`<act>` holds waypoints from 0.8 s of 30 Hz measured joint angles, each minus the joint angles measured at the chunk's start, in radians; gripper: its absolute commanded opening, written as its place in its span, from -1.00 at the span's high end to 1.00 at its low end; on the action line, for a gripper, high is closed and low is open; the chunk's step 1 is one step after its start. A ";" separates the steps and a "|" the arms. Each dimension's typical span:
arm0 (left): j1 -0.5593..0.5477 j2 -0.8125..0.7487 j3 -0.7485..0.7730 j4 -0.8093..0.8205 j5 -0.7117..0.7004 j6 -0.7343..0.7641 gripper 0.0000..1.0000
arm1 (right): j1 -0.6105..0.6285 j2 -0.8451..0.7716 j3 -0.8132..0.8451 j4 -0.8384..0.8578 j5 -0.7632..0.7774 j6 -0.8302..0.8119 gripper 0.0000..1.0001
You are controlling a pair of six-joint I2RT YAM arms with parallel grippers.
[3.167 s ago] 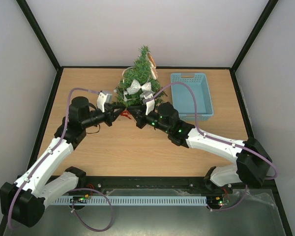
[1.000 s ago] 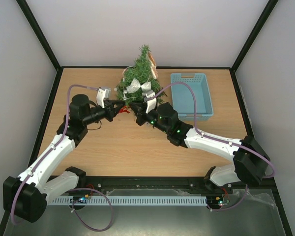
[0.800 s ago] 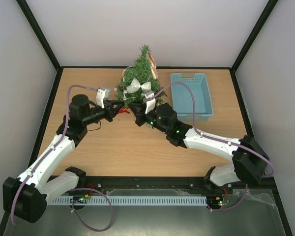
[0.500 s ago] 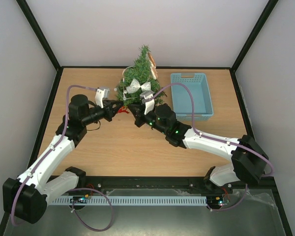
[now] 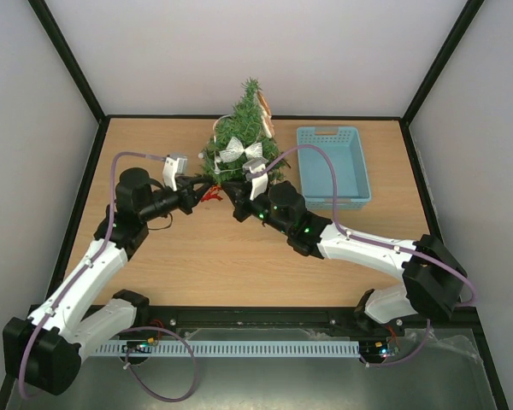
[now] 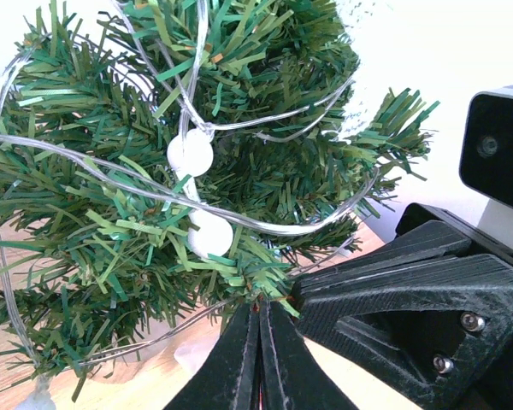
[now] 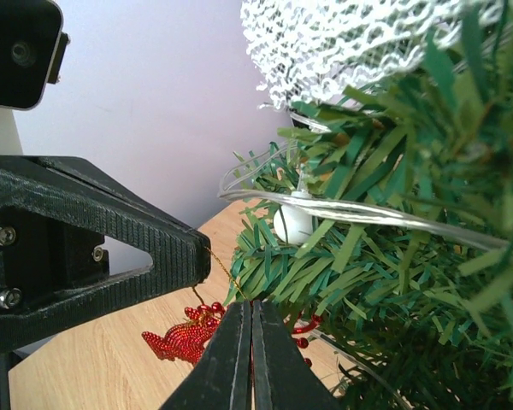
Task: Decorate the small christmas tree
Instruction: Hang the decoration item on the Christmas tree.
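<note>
Your tree (image 5: 242,137) stands at the upper middle of the overhead view, on the worktop (image 5: 197,256), just left of the blue basket (image 5: 333,131). It already wears a silver bow (image 5: 242,150), a clear light string (image 6: 192,154) with white beads, and a tan ornament (image 5: 264,106) near its tip.

What looks left is the red ornament (image 7: 186,337). It hangs low at the tree's lower left edge, between the two grippers, on a thin gold thread. As far as you can judge, it is not yet settled on a branch.

The left gripper (image 5: 203,188) and right gripper (image 5: 230,190) both have their fingers pressed together at the lowest branches. You cannot tell whether either pinches the thread. Nothing shows in the basket, so this is likely the last piece.
</note>
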 measured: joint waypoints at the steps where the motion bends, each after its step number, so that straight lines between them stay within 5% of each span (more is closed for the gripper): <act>1: 0.002 -0.001 -0.002 0.000 0.000 -0.002 0.95 | 0.000 0.000 0.000 0.002 0.002 0.000 0.97; 24: 0.028 0.053 -0.006 0.081 0.020 -0.042 0.95 | 0.006 -0.004 0.000 0.042 0.040 -0.016 0.97</act>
